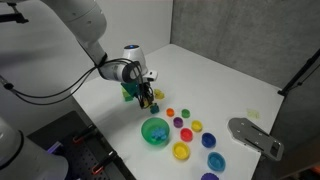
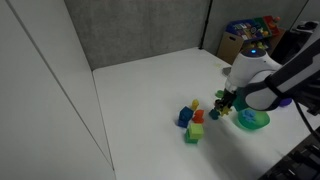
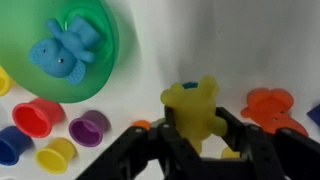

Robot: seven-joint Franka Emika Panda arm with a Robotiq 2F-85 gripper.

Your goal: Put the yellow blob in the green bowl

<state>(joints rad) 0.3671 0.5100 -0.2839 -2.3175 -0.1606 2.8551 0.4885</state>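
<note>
I have my gripper (image 3: 200,138) pinching the yellow blob (image 3: 193,105) tight. The green bowl (image 3: 108,50) sits close beside it, near the desk's (image 1: 220,70) edge.

A robotics lab or test cell is indicated. A cluttered white table (image 1: 225,75) is set up as the workspace, with a white robot arm (image 1: 80,30) mounted at its edge. Grey partition panels (image 2: 140,30) are stood right behind the table. A cardboard box (image 2: 233,48) of coloured props is kept beyond the table's far corner. A black cable (image 1: 45,96) is hung beside the table.
</note>
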